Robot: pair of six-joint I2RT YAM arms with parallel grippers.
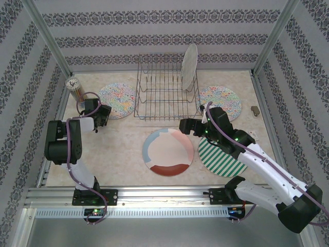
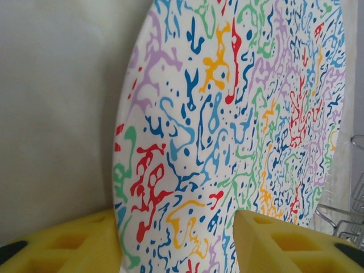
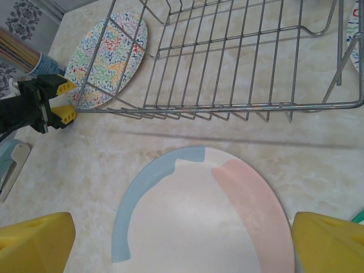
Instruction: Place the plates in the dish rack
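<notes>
The wire dish rack (image 1: 164, 90) stands at the back centre with the pale checked plate (image 1: 189, 66) upright in its right end. One floral plate (image 1: 119, 99) lies left of the rack, the other (image 1: 221, 102) right of it. My left gripper (image 1: 103, 116) is open at the left floral plate (image 2: 227, 125), whose near rim runs between the yellow fingers (image 2: 68, 244). My right gripper (image 1: 186, 126) hovers open over the far edge of the cream block-rimmed plate (image 1: 168, 152), with that plate (image 3: 193, 222) below its wide-spread fingers (image 3: 37, 244). The green-striped plate (image 1: 221, 157) lies partly under the right arm.
A cup of pencils (image 1: 77, 87) stands at the back left corner, close to the left arm. A small brown object (image 1: 254, 109) lies by the right wall. Patterned walls close in the table on three sides. The rack's front wire (image 3: 227, 107) runs just beyond the cream plate.
</notes>
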